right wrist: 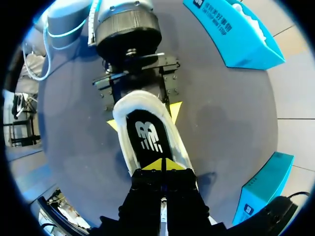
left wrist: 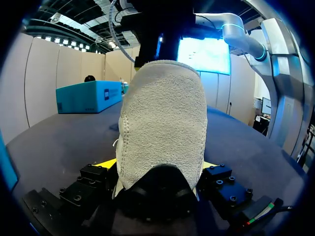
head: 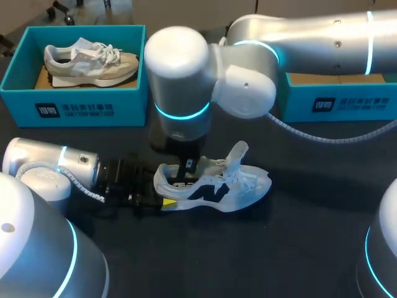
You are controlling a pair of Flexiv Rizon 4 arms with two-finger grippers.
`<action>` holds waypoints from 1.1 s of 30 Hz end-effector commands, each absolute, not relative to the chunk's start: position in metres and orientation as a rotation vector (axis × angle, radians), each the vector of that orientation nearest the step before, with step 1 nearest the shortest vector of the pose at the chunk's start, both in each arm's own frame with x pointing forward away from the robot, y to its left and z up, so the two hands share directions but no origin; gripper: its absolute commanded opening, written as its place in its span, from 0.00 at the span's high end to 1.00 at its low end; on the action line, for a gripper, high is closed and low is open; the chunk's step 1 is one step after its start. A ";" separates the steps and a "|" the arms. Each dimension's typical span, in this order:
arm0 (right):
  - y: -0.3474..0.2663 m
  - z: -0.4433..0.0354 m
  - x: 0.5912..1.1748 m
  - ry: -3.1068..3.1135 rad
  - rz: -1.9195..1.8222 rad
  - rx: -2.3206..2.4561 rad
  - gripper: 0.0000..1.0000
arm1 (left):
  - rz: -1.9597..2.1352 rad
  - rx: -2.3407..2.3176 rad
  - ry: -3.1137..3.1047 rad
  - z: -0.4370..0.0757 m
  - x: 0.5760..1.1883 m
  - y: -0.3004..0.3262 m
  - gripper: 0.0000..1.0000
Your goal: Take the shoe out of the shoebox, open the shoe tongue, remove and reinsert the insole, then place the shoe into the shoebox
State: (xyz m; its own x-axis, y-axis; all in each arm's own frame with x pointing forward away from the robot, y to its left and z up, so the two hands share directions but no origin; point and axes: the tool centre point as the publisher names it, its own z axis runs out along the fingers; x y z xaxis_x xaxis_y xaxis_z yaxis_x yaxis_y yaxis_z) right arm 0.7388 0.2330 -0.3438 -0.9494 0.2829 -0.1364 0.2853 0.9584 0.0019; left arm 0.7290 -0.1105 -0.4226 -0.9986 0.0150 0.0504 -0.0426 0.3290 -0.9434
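Left end effector (left wrist: 157,164) clamps heel of white shoe (left wrist: 162,123) from both sides; shoe upright on desk (head: 310,248), extending ahead of it. Right end effector (right wrist: 162,164), tips pressed together, sits inside shoe opening over black insole (right wrist: 146,135). Tongue (head: 237,152) raised.

Left arm (head: 49,164): low and level, wrist behind its gripper.
Left gripper (left wrist: 157,166): fingers wide apart, clamping the shoe (head: 217,186) heel between them.
Right arm (head: 298,37): wrist upright above its gripper.
Right gripper (right wrist: 162,165): tips pressed together, pointing down.

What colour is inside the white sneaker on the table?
The flat insole in the white sneaker is black with a white mark; best in the right wrist view.
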 end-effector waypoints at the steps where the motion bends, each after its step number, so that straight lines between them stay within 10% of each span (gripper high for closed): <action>1: 0.227 -0.354 0.737 2.968 -0.032 0.421 1.00 | 1.790 0.025 -2.519 -0.424 0.731 -0.110 1.00; 33: 0.224 -0.374 0.738 2.984 -0.044 0.398 0.96 | 1.790 0.025 -2.519 -0.424 0.731 -0.110 1.00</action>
State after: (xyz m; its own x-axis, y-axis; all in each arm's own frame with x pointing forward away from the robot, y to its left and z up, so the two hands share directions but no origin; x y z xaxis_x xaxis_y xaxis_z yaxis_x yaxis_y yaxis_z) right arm 0.7354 0.2229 -0.3711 -0.9559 0.2597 -0.1372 0.2638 0.9645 -0.0124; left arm 0.7290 -0.1105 -0.4226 -0.9986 0.0150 0.0503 -0.0426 0.3291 -0.9433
